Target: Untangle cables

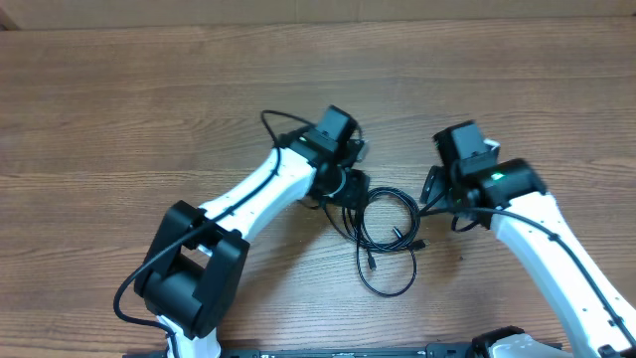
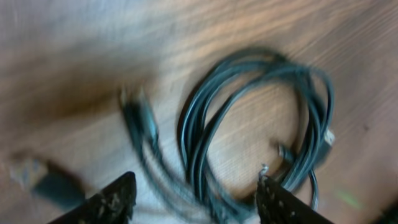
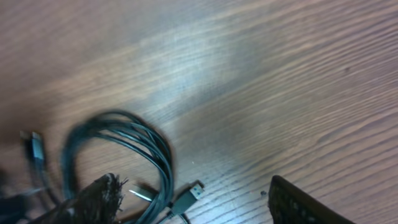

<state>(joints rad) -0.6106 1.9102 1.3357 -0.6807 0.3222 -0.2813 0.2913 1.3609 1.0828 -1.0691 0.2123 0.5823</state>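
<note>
The cables (image 1: 390,224) lie as a bundle of thin black loops at the table's middle, with one loose loop (image 1: 388,278) trailing toward the front. My left gripper (image 1: 350,189) sits at the bundle's left edge. In the left wrist view it (image 2: 196,186) is open, blurred strands of the coil (image 2: 198,121) running between its fingers without being pinched. My right gripper (image 1: 435,194) hovers at the bundle's right edge. In the right wrist view it (image 3: 196,199) is open over a USB plug (image 3: 189,196), beside the coil (image 3: 158,146).
A dark plug end (image 2: 50,180) lies left of the left fingers, and another plug (image 3: 37,149) shows at the far left of the right wrist view. Thicker arm wires run along both arms. Bare wooden table (image 1: 119,99) surrounds the bundle.
</note>
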